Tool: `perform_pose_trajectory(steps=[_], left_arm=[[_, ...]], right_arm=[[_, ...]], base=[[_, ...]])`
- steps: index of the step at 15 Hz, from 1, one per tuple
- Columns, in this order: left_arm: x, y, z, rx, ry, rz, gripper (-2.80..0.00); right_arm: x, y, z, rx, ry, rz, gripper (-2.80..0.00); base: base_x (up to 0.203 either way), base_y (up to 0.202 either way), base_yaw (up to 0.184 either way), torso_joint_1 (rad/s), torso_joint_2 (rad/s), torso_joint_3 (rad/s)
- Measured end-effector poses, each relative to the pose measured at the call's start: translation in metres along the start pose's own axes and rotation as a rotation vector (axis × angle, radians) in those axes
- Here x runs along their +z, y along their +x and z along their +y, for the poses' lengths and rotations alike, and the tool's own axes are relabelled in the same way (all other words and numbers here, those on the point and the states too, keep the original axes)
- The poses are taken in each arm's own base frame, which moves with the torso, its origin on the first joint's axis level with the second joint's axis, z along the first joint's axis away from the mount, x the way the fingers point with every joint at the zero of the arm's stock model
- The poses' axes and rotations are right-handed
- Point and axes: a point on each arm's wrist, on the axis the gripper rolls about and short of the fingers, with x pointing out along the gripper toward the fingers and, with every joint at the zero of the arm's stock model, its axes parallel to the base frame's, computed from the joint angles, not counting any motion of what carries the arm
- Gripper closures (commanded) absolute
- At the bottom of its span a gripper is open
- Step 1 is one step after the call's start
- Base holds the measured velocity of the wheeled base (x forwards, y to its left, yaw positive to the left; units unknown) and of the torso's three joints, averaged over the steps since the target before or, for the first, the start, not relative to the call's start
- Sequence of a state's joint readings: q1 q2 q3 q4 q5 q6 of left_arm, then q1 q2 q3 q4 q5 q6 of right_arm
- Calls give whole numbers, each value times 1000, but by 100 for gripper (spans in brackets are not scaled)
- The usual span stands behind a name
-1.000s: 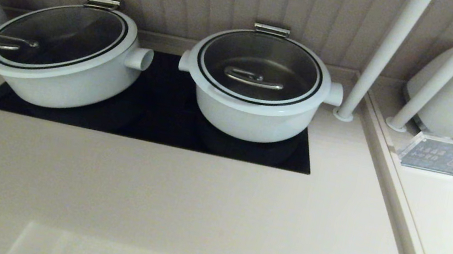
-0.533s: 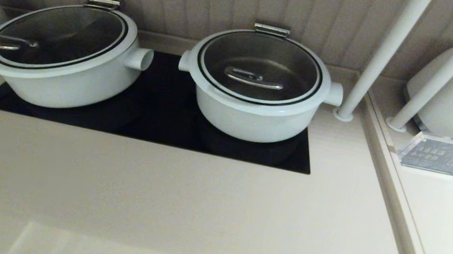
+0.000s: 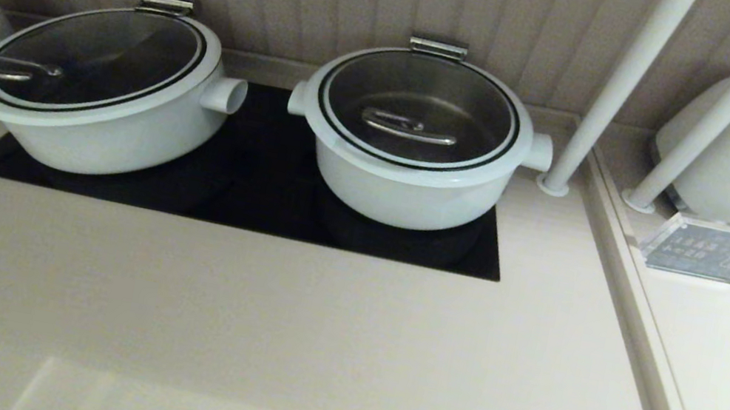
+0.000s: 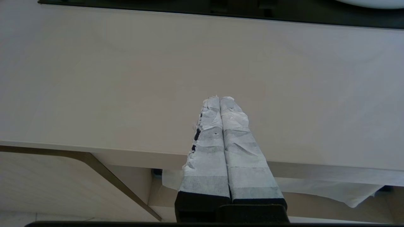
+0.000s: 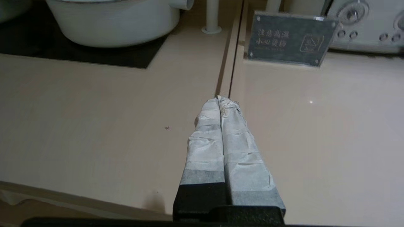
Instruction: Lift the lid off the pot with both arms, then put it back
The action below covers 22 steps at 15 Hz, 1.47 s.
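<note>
On the black cooktop: the pot (image 3: 406, 182) sits at the right end, the lid (image 3: 420, 106) seated flat on it, nothing lifted yet.
Left gripper (image 4: 220, 98): low over the counter's front edge, tips pressed together, empty.
Right gripper (image 5: 222, 99): over the counter seam, same deal, tips together, empty.
How I'd do it: part both grippers first, come in on the loop handle (image 3: 409, 126) from either side, and lift gently because the hinge (image 3: 438, 46) probably makes it swing.
Writing: small sign (image 5: 289, 38) has Chinese characters, which I can't read reliably.

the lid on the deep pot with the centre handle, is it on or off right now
On. The lid sits flat on the pot, its white rim seated all round, with no gripper near.
</note>
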<state>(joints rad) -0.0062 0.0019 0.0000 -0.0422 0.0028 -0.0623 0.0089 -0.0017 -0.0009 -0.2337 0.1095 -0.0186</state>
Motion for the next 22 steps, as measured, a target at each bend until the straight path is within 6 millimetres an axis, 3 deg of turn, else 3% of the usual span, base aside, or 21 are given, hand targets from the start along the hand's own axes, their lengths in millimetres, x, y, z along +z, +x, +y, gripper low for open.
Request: perform_pose_trajectory(steps=[6, 22], left_arm=[[0, 0, 0, 0, 0, 0, 0], [0, 0, 0, 0, 0, 0, 0]], right_arm=[[-25, -4, -2, -111, 5, 259, 0], [-23, -3, -2, -119, 29, 233, 0]], base=[[0, 0, 0, 0, 0, 0], [0, 0, 0, 0, 0, 0]])
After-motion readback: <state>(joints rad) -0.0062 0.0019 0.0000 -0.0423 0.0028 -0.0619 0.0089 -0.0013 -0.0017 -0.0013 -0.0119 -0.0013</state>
